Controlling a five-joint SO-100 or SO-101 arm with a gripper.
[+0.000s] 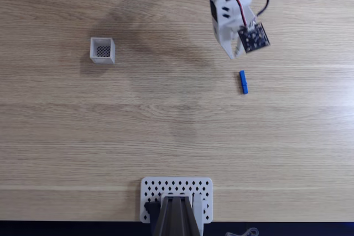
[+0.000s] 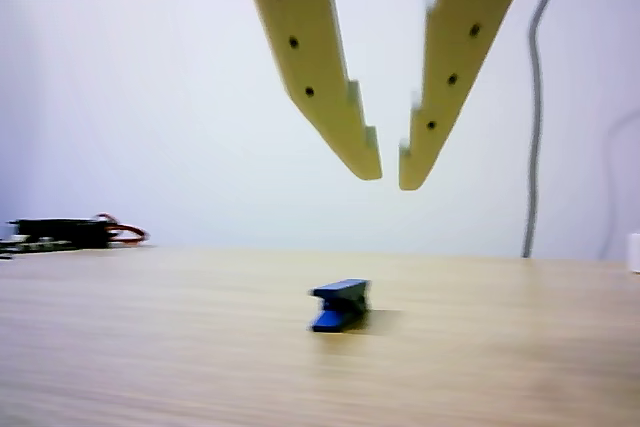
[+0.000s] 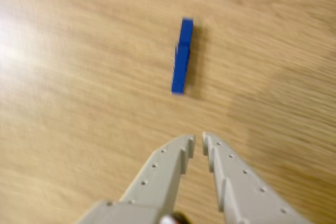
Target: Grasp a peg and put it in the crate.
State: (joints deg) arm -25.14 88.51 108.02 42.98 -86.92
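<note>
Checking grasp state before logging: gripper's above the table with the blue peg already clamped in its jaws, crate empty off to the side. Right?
Not quite. The peg lies on the table, below the gripper, whose nearly closed jaws hold nothing; the other view shows this. The crate is empty, off to the side.

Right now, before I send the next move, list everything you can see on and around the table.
peg: one, bright blue, lying flat on the table, right of centre in the fixed view, untouched.
crate: one, white with dark mesh floor, upper left in the fixed view, nothing seen inside.
perforated plate: one, white, bottom edge in the fixed view, with a dark mount on it.
table: one, light wood.
end effector: one, fingertips nearly together, holding nothing, short of the peg.
</note>
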